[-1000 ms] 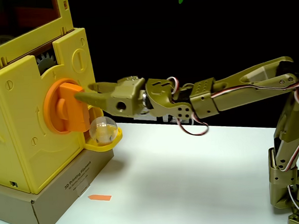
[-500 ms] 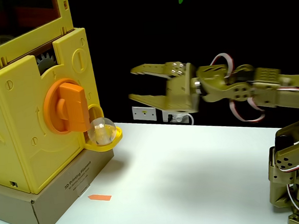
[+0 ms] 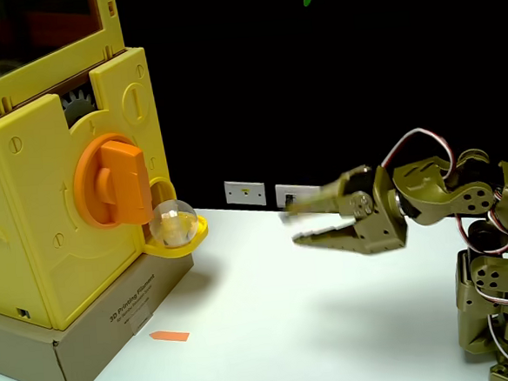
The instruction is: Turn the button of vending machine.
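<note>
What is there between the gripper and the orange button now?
In the fixed view, bare white table and dark background separate the gripper from the button; only the clear capsule sits beside the button.

The scene is bright in front and mostly black behind, so the yellow vending machine (image 3: 57, 178) and the white table (image 3: 315, 308) are clearly lit while the background gives little detail. The light seems to come from above and the front: soft, diffuse shadows lie on the table under the arm and beside the grey box (image 3: 81, 342), and a small glare sits on the clear capsule (image 3: 174, 222). The gripper (image 3: 293, 223) is a little motion-blurred at its tips, but the rest is sharp, without visible distortion at the edges.
</note>
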Robot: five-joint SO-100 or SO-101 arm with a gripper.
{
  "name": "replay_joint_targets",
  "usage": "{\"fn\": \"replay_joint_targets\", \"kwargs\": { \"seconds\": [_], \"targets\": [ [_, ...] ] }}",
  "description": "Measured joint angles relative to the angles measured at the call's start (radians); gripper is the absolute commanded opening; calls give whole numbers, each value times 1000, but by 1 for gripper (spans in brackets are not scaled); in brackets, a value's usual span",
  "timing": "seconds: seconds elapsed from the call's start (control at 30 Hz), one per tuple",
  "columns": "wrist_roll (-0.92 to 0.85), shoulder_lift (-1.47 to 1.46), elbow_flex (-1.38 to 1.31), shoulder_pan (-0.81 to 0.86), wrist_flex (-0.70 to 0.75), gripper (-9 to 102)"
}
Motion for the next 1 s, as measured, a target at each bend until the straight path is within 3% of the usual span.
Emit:
{"fn": "replay_joint_targets", "kwargs": {
  "seconds": [0.43,1.0],
  "targets": [
    [-31,158,32,-34,345,1],
    [43,158,179,-54,397,0]
  ]
}}
